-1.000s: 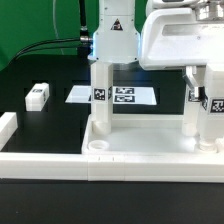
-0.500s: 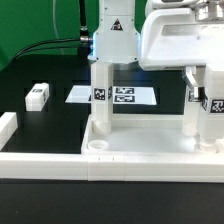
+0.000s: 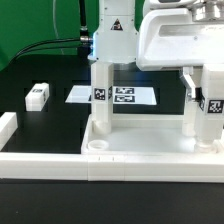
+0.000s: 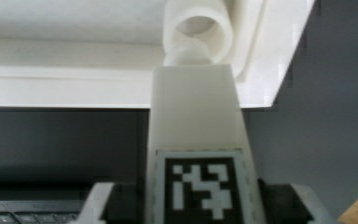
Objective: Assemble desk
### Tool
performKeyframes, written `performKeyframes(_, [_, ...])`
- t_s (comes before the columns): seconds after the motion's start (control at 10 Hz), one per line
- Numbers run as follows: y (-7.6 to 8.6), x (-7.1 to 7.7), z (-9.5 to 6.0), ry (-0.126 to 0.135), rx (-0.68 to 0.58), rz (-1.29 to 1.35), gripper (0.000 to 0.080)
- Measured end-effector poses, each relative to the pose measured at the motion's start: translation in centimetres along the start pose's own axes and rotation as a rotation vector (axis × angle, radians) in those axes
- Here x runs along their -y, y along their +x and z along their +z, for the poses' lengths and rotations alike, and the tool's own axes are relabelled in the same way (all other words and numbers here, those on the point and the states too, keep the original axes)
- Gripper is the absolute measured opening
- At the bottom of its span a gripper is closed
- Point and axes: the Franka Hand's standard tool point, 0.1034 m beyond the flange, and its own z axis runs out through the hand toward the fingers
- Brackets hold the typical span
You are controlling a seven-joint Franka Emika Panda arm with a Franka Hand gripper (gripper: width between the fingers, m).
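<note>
The gripper (image 3: pixel 204 95), clamped on a tagged leg (image 3: pixel 212 108), seems to seat it in the tabletop's (image 3: pixel 140 152) corner socket (image 4: pixel 197 35), so the next move probably calls for straight twisting down.

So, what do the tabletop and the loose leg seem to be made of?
Tabletop: probably hard white plastic, smooth; the moulded rim and round socket suggest it. Loose leg: likely the same white plastic, matte; its even white and crisp square edges fit that.
</note>
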Motion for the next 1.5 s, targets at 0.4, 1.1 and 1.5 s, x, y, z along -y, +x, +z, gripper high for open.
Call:
performKeyframes(0.4, [-0.24, 0.11, -0.16, 0.002, 0.003, 0.002, 0.0287])
performKeyframes(1.1, [-0.71, 0.75, -0.3, 0.006, -0.004, -0.01, 0.0287])
performKeyframes(1.5, [-0.86, 0.42, -0.1, 0.0, -0.026, -0.012, 0.0287])
